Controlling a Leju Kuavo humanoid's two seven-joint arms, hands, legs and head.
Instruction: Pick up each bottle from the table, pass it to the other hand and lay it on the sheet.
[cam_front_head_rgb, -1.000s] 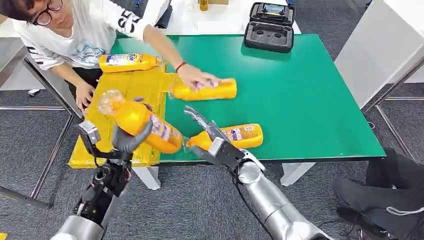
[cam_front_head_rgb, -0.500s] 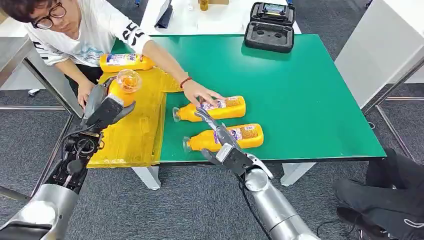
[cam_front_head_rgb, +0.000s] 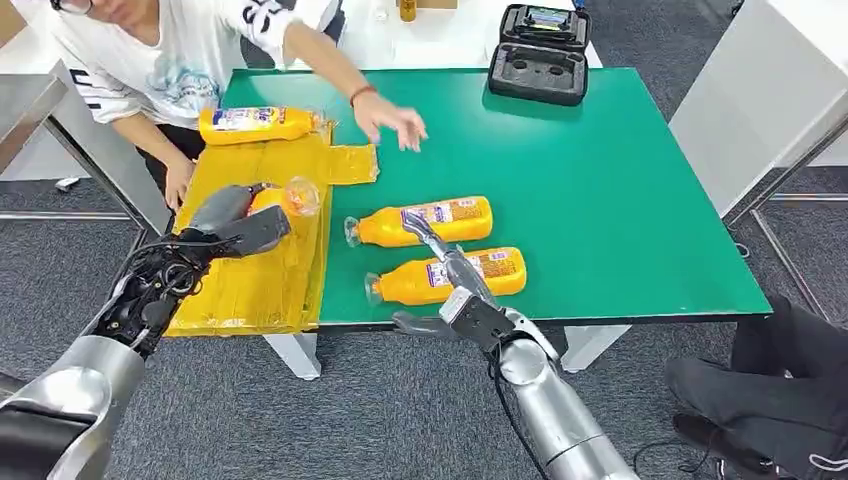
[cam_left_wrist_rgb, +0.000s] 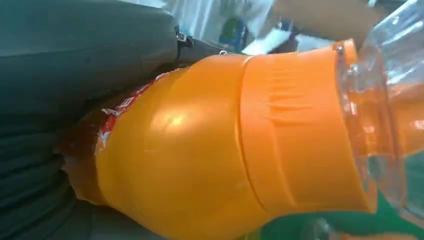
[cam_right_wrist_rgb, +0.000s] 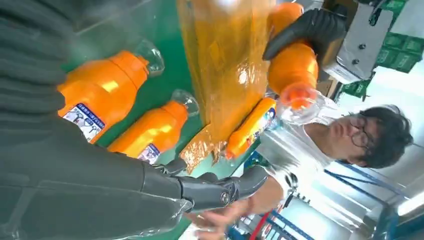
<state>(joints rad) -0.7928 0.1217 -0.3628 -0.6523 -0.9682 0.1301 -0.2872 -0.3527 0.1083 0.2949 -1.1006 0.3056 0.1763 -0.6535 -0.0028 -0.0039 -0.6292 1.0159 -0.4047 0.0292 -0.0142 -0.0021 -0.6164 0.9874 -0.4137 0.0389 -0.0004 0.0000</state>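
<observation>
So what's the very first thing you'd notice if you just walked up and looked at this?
Probably the robot's left hand holding an orange bottle over the yellow sheet at the table's left end. Next, two more orange bottles lying side by side on the green table, just in front of the open right hand. A person leans in from the far left corner, a hand stretched over the table.

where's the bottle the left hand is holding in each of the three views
Head view: held bottle left of centre, over the yellow sheet, in the left hand.
Left wrist view: held bottle across the middle.
Right wrist view: held bottle upper right.
Shared landmark: green table.
</observation>
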